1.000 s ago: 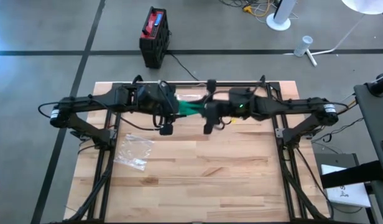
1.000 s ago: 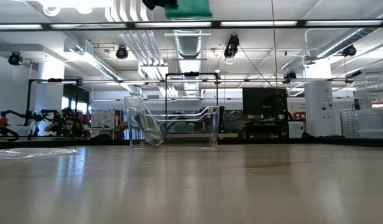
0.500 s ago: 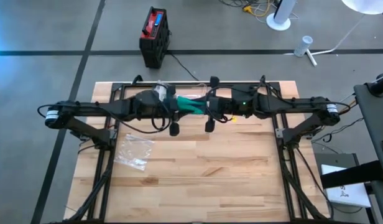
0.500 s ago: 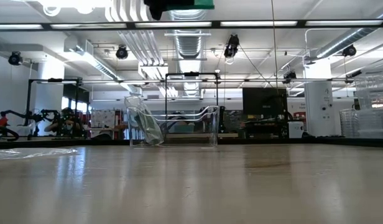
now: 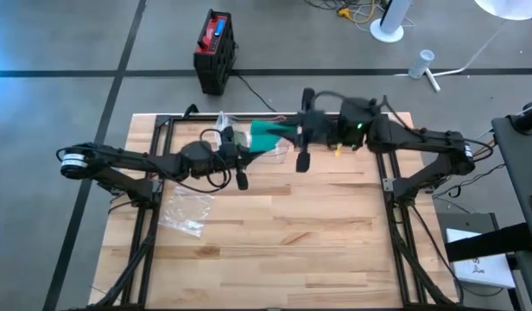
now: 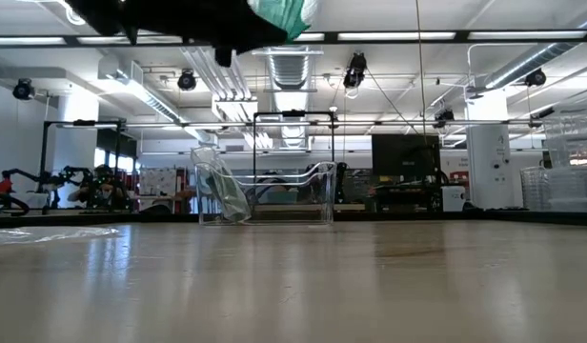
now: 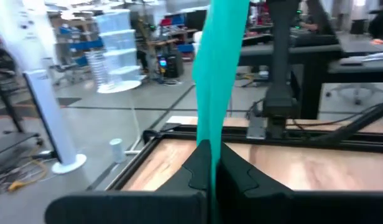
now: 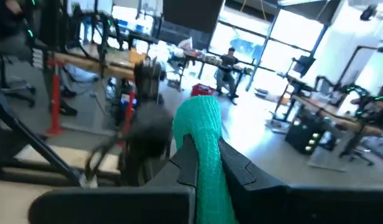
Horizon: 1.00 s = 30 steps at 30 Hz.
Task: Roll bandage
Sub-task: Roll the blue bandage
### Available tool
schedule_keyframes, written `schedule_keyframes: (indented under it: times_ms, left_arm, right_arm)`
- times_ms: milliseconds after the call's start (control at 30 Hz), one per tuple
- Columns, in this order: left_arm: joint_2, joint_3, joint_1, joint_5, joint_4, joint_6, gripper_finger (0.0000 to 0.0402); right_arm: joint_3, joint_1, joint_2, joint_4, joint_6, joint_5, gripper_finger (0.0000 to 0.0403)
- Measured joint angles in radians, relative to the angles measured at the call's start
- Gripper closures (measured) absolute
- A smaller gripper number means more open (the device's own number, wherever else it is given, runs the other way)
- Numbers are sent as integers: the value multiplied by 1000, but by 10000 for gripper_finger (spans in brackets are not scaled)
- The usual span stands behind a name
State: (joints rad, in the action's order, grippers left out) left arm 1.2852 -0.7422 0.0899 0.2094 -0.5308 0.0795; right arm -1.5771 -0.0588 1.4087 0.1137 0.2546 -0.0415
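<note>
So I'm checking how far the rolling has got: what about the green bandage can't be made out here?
- High view: the bandage runs between the left gripper and the right gripper; how much is wound is too small to tell.
- Low view: cut off by the top edge.
- Wrist views: the fingers cover its ends.

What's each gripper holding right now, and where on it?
Both hold the green bandage above the table: left gripper pinches its strip edge-on, right gripper pinches the other end.

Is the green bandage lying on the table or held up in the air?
Held up: both the left gripper and right gripper pinch the green bandage.
</note>
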Motion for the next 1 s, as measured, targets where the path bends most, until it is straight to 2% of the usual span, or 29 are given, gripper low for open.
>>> schedule_keyframes:
  times_ms: [167,300,467,567,700,833,1000]
  left_arm:
    - [-1,81,-1,60,-80,0,401]
    - [-1,118,-2,59,-147,8,401]
    - [1,118,-20,-12,-187,55,401]
    - [-7,62,-48,-29,-162,128,401]
    - [-36,-42,-84,-33,30,241,401]
    - [-69,-158,-92,-24,352,241,395]
    - [-84,-278,-91,96,740,224,360]
  right_arm:
    - [-129,-52,-4,95,-80,61,386]
    - [-197,-81,-4,111,-87,100,386]
    - [-163,-84,15,81,10,95,385]
    - [-97,-83,35,15,85,94,385]
    - [19,-83,50,-132,192,94,389]
    - [137,-84,49,-288,337,92,390]
    - [233,-75,48,-401,484,92,390]
